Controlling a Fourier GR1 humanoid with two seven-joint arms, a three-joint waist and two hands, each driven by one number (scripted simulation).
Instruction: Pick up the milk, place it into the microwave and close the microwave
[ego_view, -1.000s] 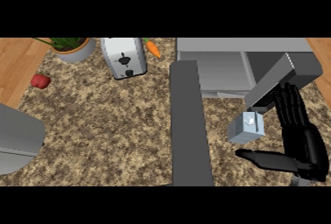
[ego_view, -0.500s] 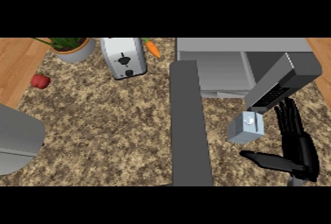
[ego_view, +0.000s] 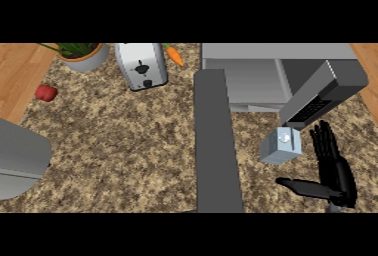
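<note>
right hand (ego_view: 336, 172): lower right of the frame, fingers straight and thumb spread, released, holding nothing.
milk (ego_view: 281, 146): just left of the fingers, on the counter (ego_view: 125, 145).
microwave (ego_view: 277, 75): upper right, door (ego_view: 218, 142) open.
toaster (ego_view: 140, 65): top centre-left.
left hand: out of sight.

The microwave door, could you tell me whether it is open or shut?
Open: the microwave door is swung outward, baring the grey cavity, with the milk outside on the counter.
</note>
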